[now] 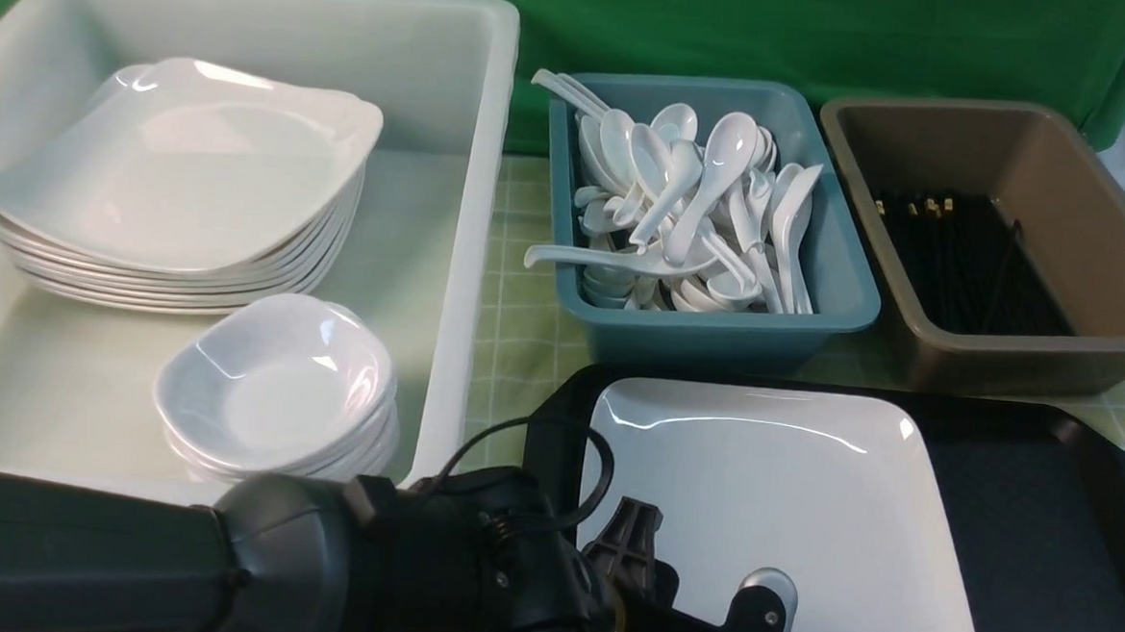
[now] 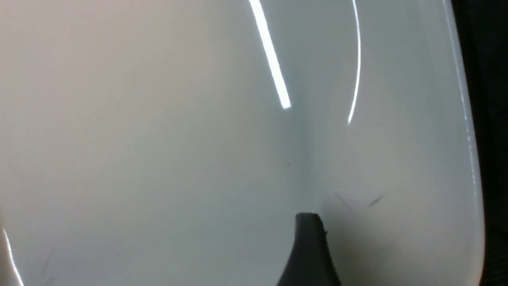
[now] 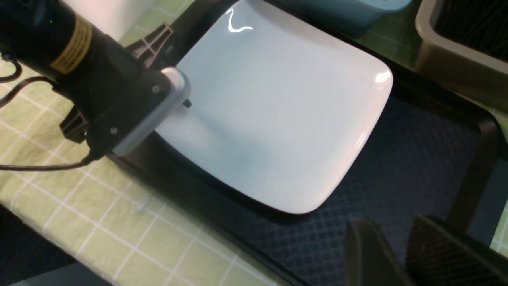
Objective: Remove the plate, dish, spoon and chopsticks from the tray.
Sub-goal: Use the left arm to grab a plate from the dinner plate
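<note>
We're on the plate step: plate [image 1: 784, 491] lies flat on tray [image 1: 1044, 505], left half. Left gripper [image 1: 655, 567] at tray's near-left rim, one finger [image 2: 311, 246] over plate; can't tell if clamped. Right gripper [image 3: 397, 254] slightly parted, empty, over tray's right. Next, we reckon: firm rim pinch, level lift.

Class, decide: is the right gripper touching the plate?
Apart. The right wrist view shows the right gripper over the bare tray, with a strip of textured tray surface between its fingers and the plate.
</note>
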Controlling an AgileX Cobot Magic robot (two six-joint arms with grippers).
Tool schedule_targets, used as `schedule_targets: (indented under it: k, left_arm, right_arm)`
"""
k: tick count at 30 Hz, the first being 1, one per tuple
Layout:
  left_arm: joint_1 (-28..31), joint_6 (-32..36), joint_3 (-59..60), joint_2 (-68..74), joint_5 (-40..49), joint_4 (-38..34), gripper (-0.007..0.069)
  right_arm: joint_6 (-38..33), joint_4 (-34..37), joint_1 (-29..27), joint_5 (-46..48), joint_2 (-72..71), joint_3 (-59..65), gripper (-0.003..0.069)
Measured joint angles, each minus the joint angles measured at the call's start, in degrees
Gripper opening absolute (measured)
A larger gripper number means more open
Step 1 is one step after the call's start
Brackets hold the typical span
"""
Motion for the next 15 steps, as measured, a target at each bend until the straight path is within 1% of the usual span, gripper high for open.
schedule_targets:
  k: [2,3,4,5,6,7,11,14,15]
  left_arm:
    - [0.0,-1.5,-0.1,0.2,0.3,0.1,0.0370]
    - [0.0,-1.6,-0.1,0.3,0.3,0.1,0.0370]
    - [0.0,-2.7,-0.4,0.6,0.1,0.2,0.0288]
    - [-0.1,-2.7,-0.5,0.7,0.0,0.7,0.0224]
    - [-0.1,-2.6,-0.5,0.7,-0.1,0.8,0.0224]
    - [-0.2,-2.4,-0.5,0.8,-1.0,1.5,0.0190]
    - [-0.5,-2.4,-0.6,0.2,0.0,1.5,0.0190]
    - [-1.7,-3.0,-0.3,-1.8,3.1,1.1,0.0190]
    - [-3.6,-4.0,0.0,-4.6,5.0,0.3,0.0174]
  right_arm:
    - [0.0,0.0,0.0,0.0,0.0,0.0,0.0197]
    - [0.0,0.0,0.0,0.0,0.0,0.0,0.0197]
    - [0.0,0.1,0.0,0.0,0.0,0.0,0.0197]
    - [0.0,0.2,0.0,0.0,0.0,0.0,0.0197]
    - [0.0,0.3,0.0,0.0,0.0,0.0,0.0197]
    - [0.0,0.6,0.0,0.0,0.0,0.0,0.0197]
    - [0.0,0.9,0.0,0.0,0.0,0.0,0.0197]
    - [0.0,1.0,0.0,0.0,0.0,0.0,0.0197]
    - [0.0,1.0,0.0,0.0,0.0,0.0,0.0197]
